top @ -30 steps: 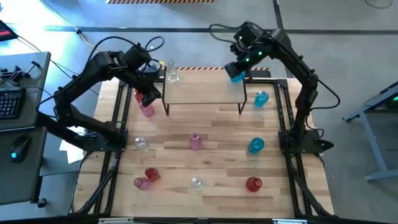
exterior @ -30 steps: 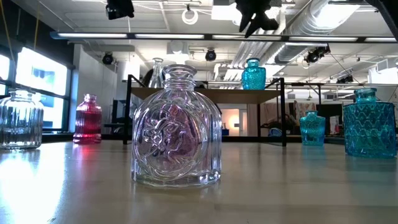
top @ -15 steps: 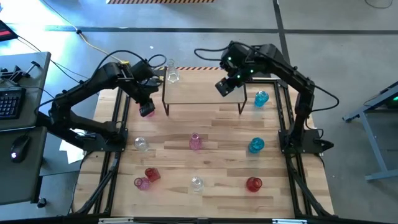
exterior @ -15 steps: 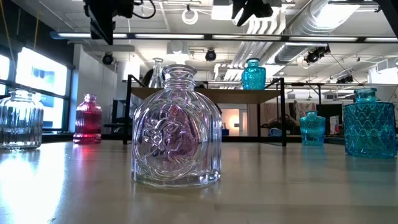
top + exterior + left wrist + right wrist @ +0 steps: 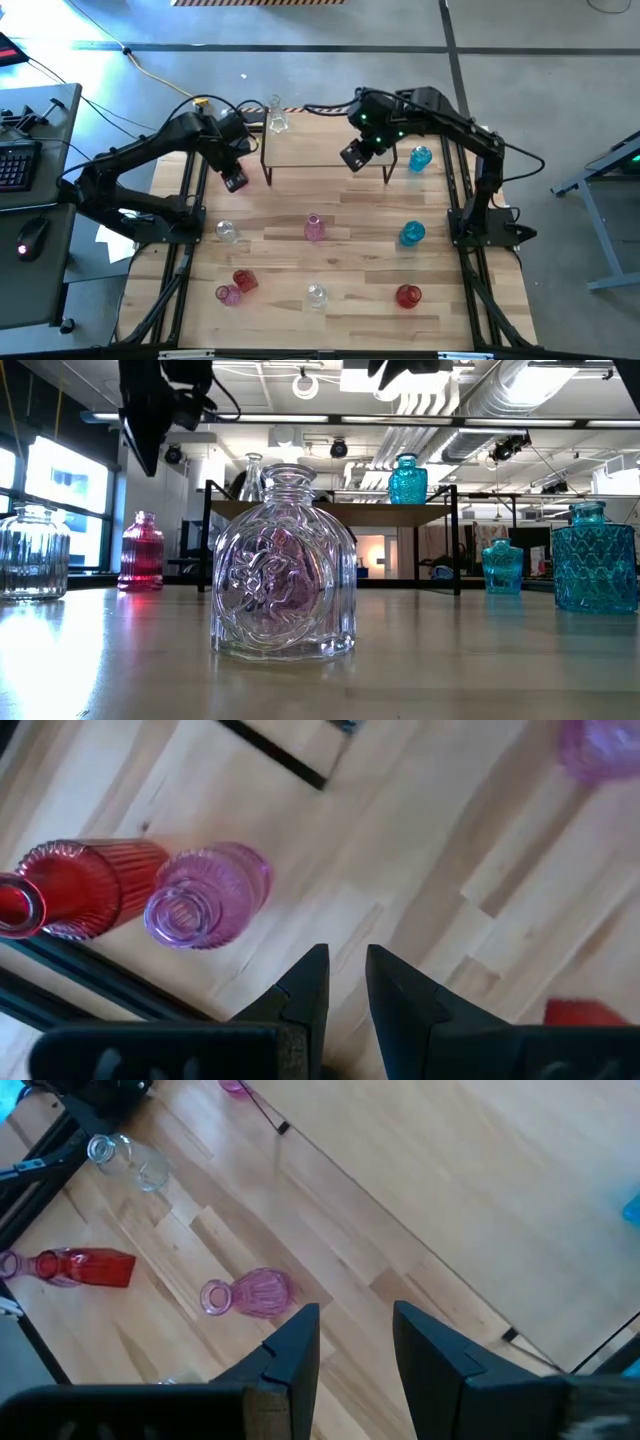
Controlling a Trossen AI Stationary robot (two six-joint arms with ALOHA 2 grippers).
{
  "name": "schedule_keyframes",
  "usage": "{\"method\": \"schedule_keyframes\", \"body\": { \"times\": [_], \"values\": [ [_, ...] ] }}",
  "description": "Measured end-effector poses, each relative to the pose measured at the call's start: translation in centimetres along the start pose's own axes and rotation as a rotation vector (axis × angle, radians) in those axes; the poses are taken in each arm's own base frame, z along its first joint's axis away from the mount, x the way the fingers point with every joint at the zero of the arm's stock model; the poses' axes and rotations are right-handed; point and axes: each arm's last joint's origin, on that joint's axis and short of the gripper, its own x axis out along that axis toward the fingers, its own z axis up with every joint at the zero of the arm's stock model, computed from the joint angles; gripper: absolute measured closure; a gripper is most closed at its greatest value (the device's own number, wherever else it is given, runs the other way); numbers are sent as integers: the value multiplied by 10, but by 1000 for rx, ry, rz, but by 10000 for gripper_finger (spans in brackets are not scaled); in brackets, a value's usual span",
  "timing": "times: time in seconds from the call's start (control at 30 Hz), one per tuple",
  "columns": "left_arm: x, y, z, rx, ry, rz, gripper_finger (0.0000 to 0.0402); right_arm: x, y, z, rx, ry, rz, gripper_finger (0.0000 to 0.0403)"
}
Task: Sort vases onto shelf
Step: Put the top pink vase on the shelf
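Shelf (image 5: 325,150) stands at the far middle of the desk (image 5: 350,255), on thin black legs. A clear vase (image 5: 277,121) stands upright at its far left corner; in the low view a blue vase (image 5: 407,479) stands upright on its right part. Left gripper (image 5: 235,180) hangs just left of the shelf's near left leg, empty, jaws a narrow gap apart. Below it, in the left wrist view, a pink vase (image 5: 207,896) and a red vase (image 5: 75,888) stand upright, touching, by the desk's black edge rail (image 5: 100,982). Right gripper (image 5: 352,156) hovers over the shelf's near right part, empty, jaws apart.

Loose vases on the desk: blue vase by shelf (image 5: 420,157) just right of the shelf, blue vase at right (image 5: 412,233), pink vase mid-desk (image 5: 314,228), clear vase at left (image 5: 227,232), near clear vase (image 5: 316,295), near red vase (image 5: 407,296), all upright. A red-and-pink pair (image 5: 235,286) at near left; the red one stands upright too.

Desk is light slatted wood in a black frame, on grey floor. A keyboard (image 5: 15,165) and mouse (image 5: 30,238) sit on a side table at far left. The low view shows ceiling ducts (image 5: 520,390) and windows (image 5: 60,480).
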Motion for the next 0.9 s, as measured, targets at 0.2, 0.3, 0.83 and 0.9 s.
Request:
{"method": "schedule_keyframes", "body": {
  "times": [0.2,0.3,0.83,0.9],
  "values": [
    [11,12,-1,-90,8,79,339,0,8,-5,-11,3,6,295],
    [12,17,-2,-114,10,135,339,0,10,-6,-3,-8,-10,295],
    [17,36,5,-159,11,162,339,0,12,-8,0,-10,-12,295],
    [18,37,6,-163,12,162,339,0,12,-8,0,-10,-12,295]
  ]
}}
